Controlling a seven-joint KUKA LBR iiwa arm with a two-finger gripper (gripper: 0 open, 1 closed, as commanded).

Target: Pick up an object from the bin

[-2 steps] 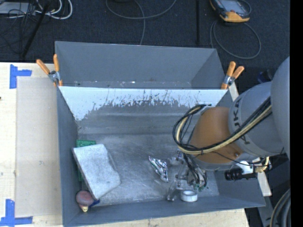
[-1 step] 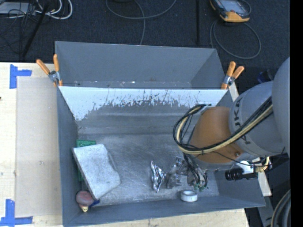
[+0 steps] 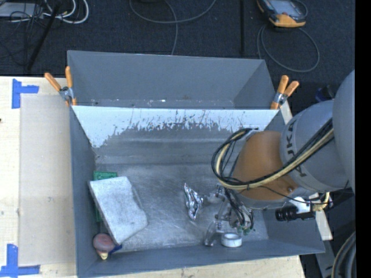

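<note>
My gripper (image 3: pixel 203 219) is low over the bin floor at the right of centre, below the arm's orange cover. Its two silvery fingers point left and stand apart, one fingertip (image 3: pixel 193 201) above and the other lower down, so it is open. Only bare bin floor lies between them. A small white ring (image 3: pixel 232 240) lies on the floor just right of the lower finger, close against the gripper. The nearest other thing is a crumpled piece of silver foil, just left of the upper finger. A grey speckled block (image 3: pixel 117 207) lies flat well to the left of the gripper.
A green flat thing (image 3: pixel 104 176) pokes out from under the block's far edge. A brownish-purple ball (image 3: pixel 104 243) with a bit of blue beside it sits in the front-left corner. The arm and its cables cover the bin's right side.
</note>
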